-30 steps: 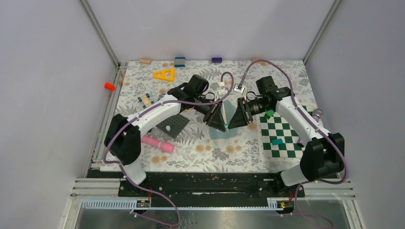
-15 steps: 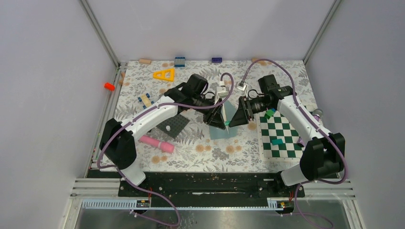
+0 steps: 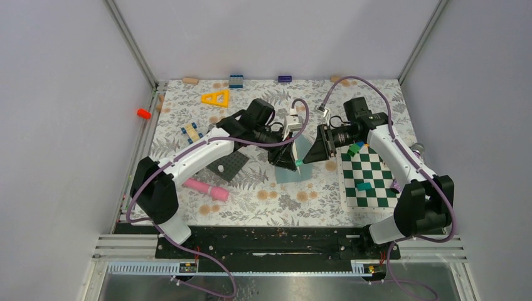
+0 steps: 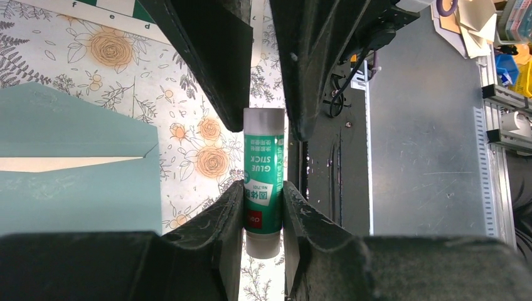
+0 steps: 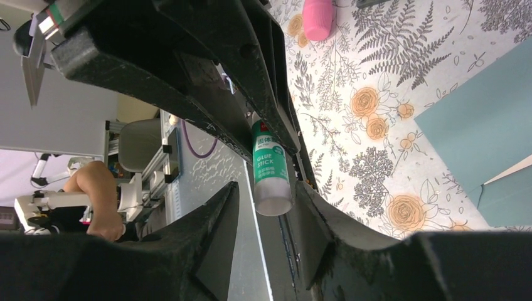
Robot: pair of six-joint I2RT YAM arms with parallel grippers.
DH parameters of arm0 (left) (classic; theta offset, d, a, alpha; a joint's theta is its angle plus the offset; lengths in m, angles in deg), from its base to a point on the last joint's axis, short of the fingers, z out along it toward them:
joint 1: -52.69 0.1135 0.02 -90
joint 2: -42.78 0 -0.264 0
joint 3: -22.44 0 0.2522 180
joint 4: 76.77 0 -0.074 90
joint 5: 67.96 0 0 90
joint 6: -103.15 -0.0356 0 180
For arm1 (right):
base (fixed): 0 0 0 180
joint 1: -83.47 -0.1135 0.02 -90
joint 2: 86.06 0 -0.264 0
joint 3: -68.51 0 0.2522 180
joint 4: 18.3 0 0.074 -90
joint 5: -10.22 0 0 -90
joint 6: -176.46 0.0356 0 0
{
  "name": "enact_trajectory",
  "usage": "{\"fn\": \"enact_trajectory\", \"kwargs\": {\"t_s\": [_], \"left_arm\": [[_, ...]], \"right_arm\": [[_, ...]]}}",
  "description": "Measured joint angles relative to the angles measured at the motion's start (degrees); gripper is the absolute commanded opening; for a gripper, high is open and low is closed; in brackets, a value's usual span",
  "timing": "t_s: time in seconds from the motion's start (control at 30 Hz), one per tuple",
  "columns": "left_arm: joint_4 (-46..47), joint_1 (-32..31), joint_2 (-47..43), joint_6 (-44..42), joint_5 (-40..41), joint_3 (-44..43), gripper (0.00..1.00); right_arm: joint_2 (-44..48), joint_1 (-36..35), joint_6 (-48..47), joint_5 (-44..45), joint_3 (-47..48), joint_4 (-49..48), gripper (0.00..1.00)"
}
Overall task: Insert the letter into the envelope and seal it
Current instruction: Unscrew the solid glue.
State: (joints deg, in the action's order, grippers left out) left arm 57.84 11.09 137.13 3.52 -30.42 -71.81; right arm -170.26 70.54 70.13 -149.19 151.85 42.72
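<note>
Left wrist view puts the envelope [image 4: 75, 132] at the left of your picture. It lies flat on the floral table cover [image 4: 125, 69] with its flap open and a pale strip showing along the mouth. To the right of the envelope in that picture, your left gripper [image 4: 263, 210] is clamped on the lower body of a green glue stick [image 4: 263, 175], one finger pressed to each side. The right gripper [image 4: 265, 122] faces it from the opposite end, straddling the stick's frosted cap.

In the right wrist view, that gripper's fingers [image 5: 207, 226] stand slightly apart. A sliver of gap shows on one side of the cap, so your right gripper is not closed on it. The envelope sits at the right edge of that view.

In the top external view, reading from the left, a pink cylinder [image 3: 206, 188] and a dark grey mat [image 3: 229, 166] lie left of the envelope. The two grippers meet tip to tip over the envelope, with the glue stick between them. A green-and-white chequered board [image 3: 367, 179] lies just right of the envelope.
</note>
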Motion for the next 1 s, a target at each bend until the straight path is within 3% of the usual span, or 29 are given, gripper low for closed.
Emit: {"fn": "enact_trajectory", "kwargs": {"t_s": [0.2,0.47,0.67,0.8,1.0], "left_arm": [[0.2,-0.4,-0.1,0.0,1.2,0.4,0.14],[1.9,-0.6,-1.0,0.3,2.7,1.4,0.13],[2.0,-0.7,-1.0,0.5,3.4,1.4,0.12],[2.0,-0.7,-1.0,0.6,3.5,1.4,0.12],[2.1,-0.7,-1.0,0.7,3.5,1.4,0.12]], "right_arm": [[-0.7,0.1,0.6,-0.1,0.0,-0.1,0.30],[-0.8,0.2,0.9,-0.2,0.0,-0.5,0.39],[-0.8,0.2,0.9,-0.1,0.0,-0.5,0.39],[-0.7,0.2,0.8,0.0,0.0,-0.5,0.37],[-0.4,0.2,0.5,0.9,0.0,-0.7,0.26]]}}
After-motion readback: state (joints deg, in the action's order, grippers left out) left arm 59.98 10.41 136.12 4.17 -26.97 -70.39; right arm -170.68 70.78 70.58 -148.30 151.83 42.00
